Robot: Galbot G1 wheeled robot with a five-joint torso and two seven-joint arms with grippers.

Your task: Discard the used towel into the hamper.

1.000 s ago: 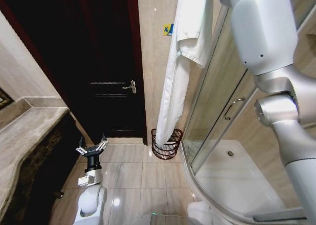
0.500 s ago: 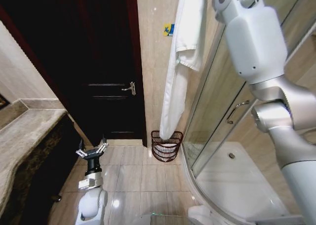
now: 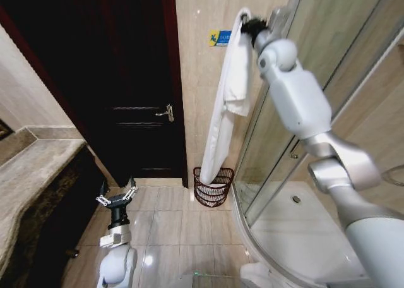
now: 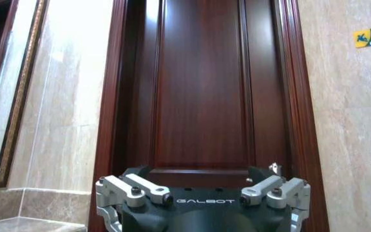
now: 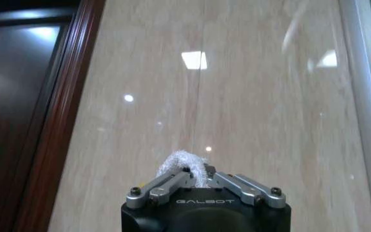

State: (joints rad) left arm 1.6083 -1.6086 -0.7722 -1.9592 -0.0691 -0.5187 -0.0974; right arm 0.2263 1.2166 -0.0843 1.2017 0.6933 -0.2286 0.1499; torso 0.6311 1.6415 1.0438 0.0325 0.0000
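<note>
Towel held high, its tail hanging into the hamper.

Your right gripper [image 3: 251,26] is pinched on the towel's [image 3: 224,105] top corner; the hamper [image 3: 213,186] sits on the floor by the door. Lower straight down and keep the cloth inside the rim before letting go. Your left gripper [image 3: 118,196] waits low, fingers spread. You can't see the towel's end inside the hamper.

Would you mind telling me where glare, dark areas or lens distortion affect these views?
Head view: wide-angle bending curves the shower glass and door, whose upper part sinks into darkness; the towel in the right pincer is well lit above the hamper. Right wrist view: ceiling lights glare on the marble wall. Left wrist view: the left pincer faces a door with glare near its top.
</note>
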